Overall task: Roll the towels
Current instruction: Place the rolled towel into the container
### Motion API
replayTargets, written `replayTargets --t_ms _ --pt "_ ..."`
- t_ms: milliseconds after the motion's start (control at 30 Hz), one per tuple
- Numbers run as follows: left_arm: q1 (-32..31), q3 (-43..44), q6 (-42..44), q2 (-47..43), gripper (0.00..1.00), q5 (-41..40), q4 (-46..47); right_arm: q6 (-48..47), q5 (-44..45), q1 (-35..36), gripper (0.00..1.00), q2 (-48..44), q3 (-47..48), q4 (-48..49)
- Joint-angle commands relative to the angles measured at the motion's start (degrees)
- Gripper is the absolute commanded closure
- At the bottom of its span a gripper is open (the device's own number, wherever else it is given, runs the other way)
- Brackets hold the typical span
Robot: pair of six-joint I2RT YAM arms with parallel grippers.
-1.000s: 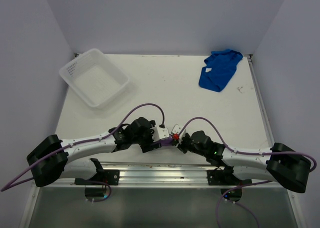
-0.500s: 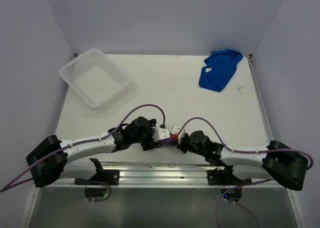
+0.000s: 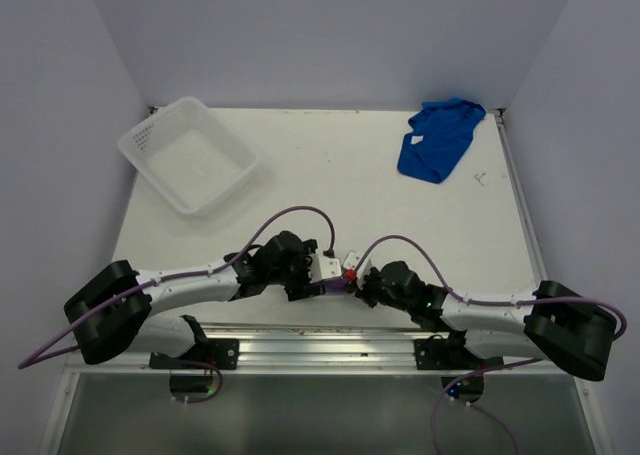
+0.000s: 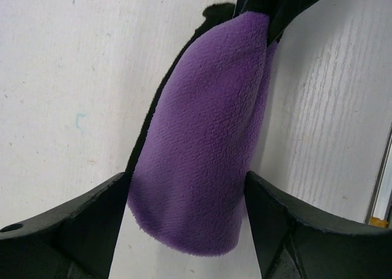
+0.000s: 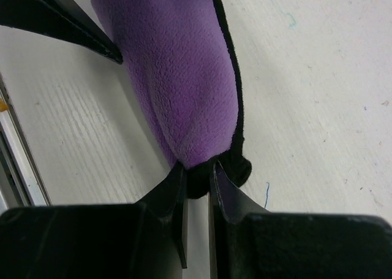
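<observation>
The right pincer (image 5: 196, 187) is clenched on one end of the rolled purple towel (image 5: 177, 76); the left pincer (image 4: 187, 211) straddles the other end, released. The roll's long axis runs between them, near the table's (image 3: 330, 175) front edge.

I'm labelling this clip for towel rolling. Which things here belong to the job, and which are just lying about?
Part of the job:
- purple towel, rolled, between both arms' jaws near the table's front edge
- blue towel, crumpled at the far right corner
- left gripper, jaws wide around the roll
- right gripper, pinching the roll's end

Lying about:
- white basket, far left
</observation>
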Motion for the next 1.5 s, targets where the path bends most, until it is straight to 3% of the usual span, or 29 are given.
replayTargets --t_ms 0,200,267,400,500,667,733,800,967,1333,1467 --pt "-0.9 1.0 4.1 2.9 0.22 1.5 3.7 -0.4 -1.3 0.2 1.0 -1.0 1.0 4.7" --pt "0.4 -0.3 2.8 4.0 0.3 2.7 7.1 0.7 -0.6 0.2 1.0 -1.7 0.2 5.7" --pt "1.3 -0.1 2.6 4.3 0.37 3.5 7.1 1.8 1.4 0.2 0.94 -2.1 0.0 5.9" --pt "1.8 -0.1 1.9 4.0 0.63 4.1 7.8 2.2 1.4 0.2 0.72 -2.6 0.2 5.5" --pt "2.2 0.2 1.7 4.5 0.72 4.3 7.5 2.7 1.9 0.2 0.64 -3.7 -0.1 5.1" --pt "2.3 1.3 1.5 5.7 0.8 3.3 5.9 4.4 3.9 0.2 0.51 -9.0 -1.7 5.5" --pt "2.3 1.3 1.4 6.4 0.82 2.3 5.7 5.7 5.7 0.3 0.32 -11.0 -2.6 5.4" --pt "2.3 2.3 0.8 7.4 0.86 1.7 5.0 6.4 7.3 0.2 0.24 -13.8 -3.0 5.2" --pt "2.3 5.7 -0.8 10.9 0.99 -1.1 2.4 7.0 11.1 0.2 0.22 -15.9 -3.2 3.9" --pt "5.1 10.8 -5.5 11.6 1.0 -6.7 -2.9 10.1 29.5 0.1 0.18 -32.4 -7.6 0.3" --pt "9.3 14.7 -8.7 10.8 1.0 -10.0 -6.2 10.3 30.8 0.2 0.18 -30.9 -7.2 0.3"
